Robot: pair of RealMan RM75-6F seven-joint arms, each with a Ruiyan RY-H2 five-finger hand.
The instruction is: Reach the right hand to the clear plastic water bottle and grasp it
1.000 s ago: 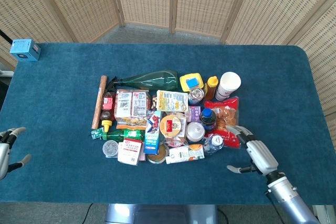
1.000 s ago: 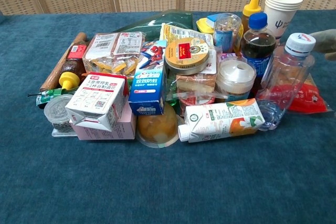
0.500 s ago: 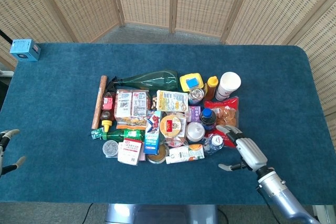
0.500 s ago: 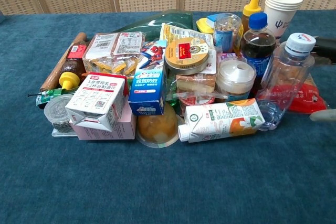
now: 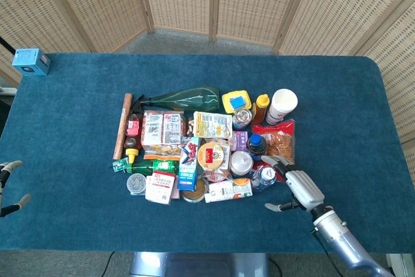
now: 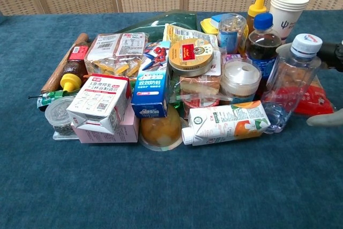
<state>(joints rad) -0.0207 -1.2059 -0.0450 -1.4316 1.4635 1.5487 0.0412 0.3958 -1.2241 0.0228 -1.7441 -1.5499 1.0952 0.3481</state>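
Clear plastic water bottle stands just beside my right hand, fingers spread, holding nothing; next I must close around it.

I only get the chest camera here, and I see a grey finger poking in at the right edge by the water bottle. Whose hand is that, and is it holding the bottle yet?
Observer: In the head view it is the right hand, fingers spread, beside the clear plastic water bottle, not closed on it.
Operator: Where is the other hand?
Observer: The left hand sits at the table's far left edge, away from the pile.
Operator: Anything else out there?
Observer: A small blue box at the far left corner.
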